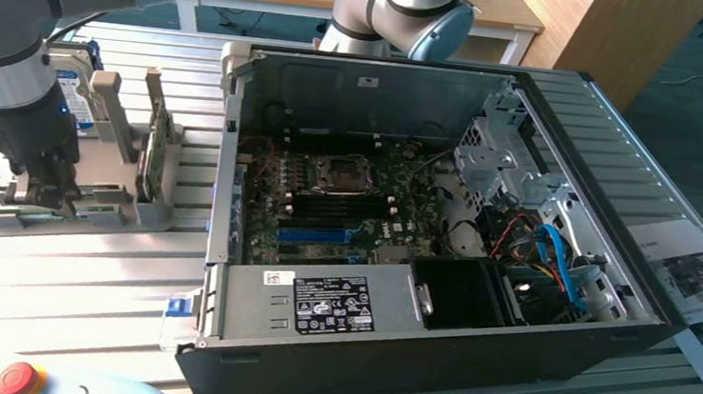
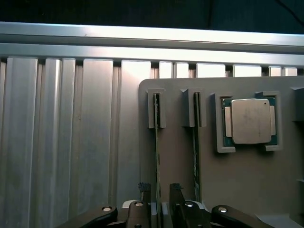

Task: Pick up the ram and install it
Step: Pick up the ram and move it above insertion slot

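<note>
- Wrist view: my claw (image 2: 160,191) stands part open, one finger on each side of the ram (image 2: 156,142), which sits on edge in a slot of the grey holder (image 2: 237,190).
- A second stick (image 2: 195,142) stands just beside my claw, with a processor chip (image 2: 250,121) beyond it.
- Exterior view: my claw (image 1: 44,184) is down at the holder, and the open computer case (image 1: 374,376) lies well apart from it.

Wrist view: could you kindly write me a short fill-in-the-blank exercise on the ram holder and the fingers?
1. The grey holder carries ___ thin boards on edge.
2. The fingers stand ___ on either side of the ram.
3. That ram sits in the slot ___ from the processor.
Missing words: two; open; farther.
</note>
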Available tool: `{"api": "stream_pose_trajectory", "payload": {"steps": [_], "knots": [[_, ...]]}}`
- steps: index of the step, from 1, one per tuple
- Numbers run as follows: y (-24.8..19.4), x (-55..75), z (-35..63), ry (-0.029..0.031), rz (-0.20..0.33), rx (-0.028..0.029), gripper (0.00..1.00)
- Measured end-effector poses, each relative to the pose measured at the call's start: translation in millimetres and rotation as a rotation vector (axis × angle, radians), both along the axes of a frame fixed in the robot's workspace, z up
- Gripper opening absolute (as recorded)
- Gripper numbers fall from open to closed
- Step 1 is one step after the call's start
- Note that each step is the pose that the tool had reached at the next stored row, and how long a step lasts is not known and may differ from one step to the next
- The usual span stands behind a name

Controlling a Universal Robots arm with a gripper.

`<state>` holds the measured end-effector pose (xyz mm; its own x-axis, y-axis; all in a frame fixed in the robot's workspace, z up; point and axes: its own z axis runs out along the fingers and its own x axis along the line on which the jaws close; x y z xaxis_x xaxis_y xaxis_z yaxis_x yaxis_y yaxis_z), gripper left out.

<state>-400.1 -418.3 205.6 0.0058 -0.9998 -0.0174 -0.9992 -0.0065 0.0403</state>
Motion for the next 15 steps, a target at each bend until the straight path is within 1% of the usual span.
{"api": "stream_pose_trajectory", "payload": {"steps": [6,15], "knots": [[0.0,-0.1,-3.9,0.0001,0.0,0.0,0.3],[0.1,2.1,-4.1,0.0,0.0,0.0001,0.3]]}}
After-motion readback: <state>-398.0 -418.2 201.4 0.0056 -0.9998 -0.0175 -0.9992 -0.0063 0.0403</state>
